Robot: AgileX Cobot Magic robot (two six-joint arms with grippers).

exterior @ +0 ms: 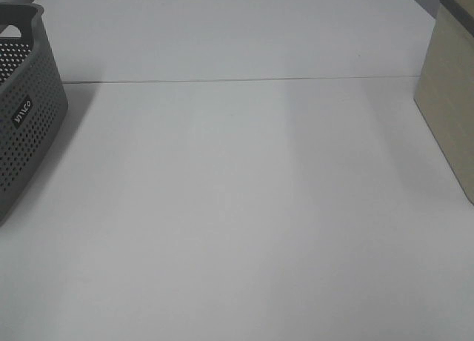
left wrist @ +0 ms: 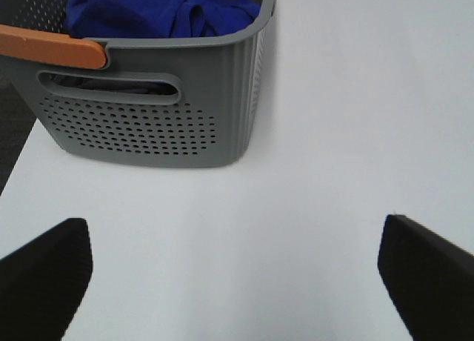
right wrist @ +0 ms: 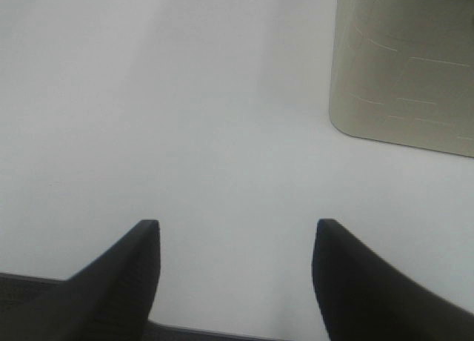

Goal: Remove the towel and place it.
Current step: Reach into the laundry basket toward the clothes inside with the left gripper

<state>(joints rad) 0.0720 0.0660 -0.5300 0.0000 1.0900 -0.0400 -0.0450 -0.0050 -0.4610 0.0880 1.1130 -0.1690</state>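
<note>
L tool (left wrist: 237, 282) spread wide, holding nothing, over the white desk (left wrist: 333, 133). Just ahead sits the grey basket (left wrist: 148, 126) w/ blue towel (left wrist: 155, 11) bunched inside. R tool (right wrist: 237, 270) part open, nothing gripped, above desk near beige box (right wrist: 404, 67).

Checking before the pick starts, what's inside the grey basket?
A crumpled blue towel lies inside the grey basket, seen over its rim in the left wrist view. The wall hides the towel's lower part and the basket floor.

Royal-blue towel (left wrist: 159, 11), perforated grey basket (left wrist: 148, 126)
</note>
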